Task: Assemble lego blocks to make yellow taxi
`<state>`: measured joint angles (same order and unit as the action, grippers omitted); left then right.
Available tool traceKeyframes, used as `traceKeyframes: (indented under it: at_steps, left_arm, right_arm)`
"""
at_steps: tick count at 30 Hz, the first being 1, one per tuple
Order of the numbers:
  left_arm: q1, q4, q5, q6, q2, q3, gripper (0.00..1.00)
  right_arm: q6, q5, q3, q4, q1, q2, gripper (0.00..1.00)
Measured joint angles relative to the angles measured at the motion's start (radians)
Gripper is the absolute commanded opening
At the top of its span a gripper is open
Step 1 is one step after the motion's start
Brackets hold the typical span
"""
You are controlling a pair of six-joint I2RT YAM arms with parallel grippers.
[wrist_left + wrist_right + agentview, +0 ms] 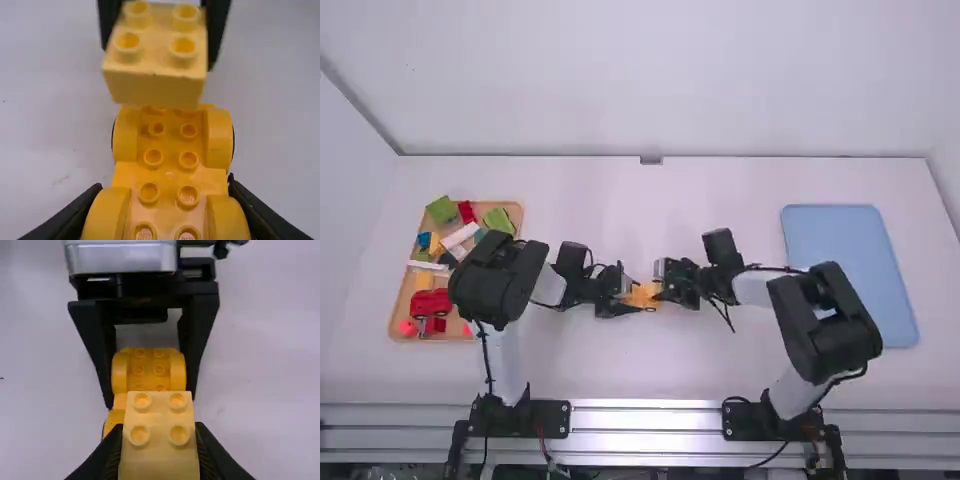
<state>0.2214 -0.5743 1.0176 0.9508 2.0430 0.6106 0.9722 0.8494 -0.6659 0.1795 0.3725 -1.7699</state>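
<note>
Near the table's middle, my left gripper (628,300) and my right gripper (665,284) face each other. In the left wrist view, my left gripper (165,186) is shut on the yellow wheeled base (170,172), one finger against each side, studs facing the camera. Over the far end of that base hangs a paler yellow block (155,82) with four studs, between the right gripper's fingers. The right wrist view has my right gripper (159,427) shut on this block (159,455); it covers part of the base (149,369). Whether block and base touch, I cannot tell.
At the left stands a wooden tray (520,215) holding a red vehicle (430,302) and several loose blocks, green, red, white and blue among them. A blue tray (850,270) lies at the right, beyond the right arm.
</note>
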Motion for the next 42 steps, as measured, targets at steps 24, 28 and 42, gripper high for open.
traceKeyframes:
  at_steps: [24, 28, 42]
  left_arm:
    - [0.001, -0.023, -0.017, -0.024, 0.0, 0.0, 0.45]
    - [0.001, -0.027, -0.016, -0.026, 0.0, -0.003, 0.45]
    - [0.001, -0.027, -0.016, -0.026, 0.0, -0.003, 0.45]
  right_arm:
    - [-0.043, -0.079, 0.003, 0.082, 0.021, -0.042, 0.24]
    - [-0.047, -0.082, 0.003, 0.08, 0.034, -0.042, 0.25]
    - [-0.053, -0.085, 0.003, 0.072, 0.04, -0.042, 0.31]
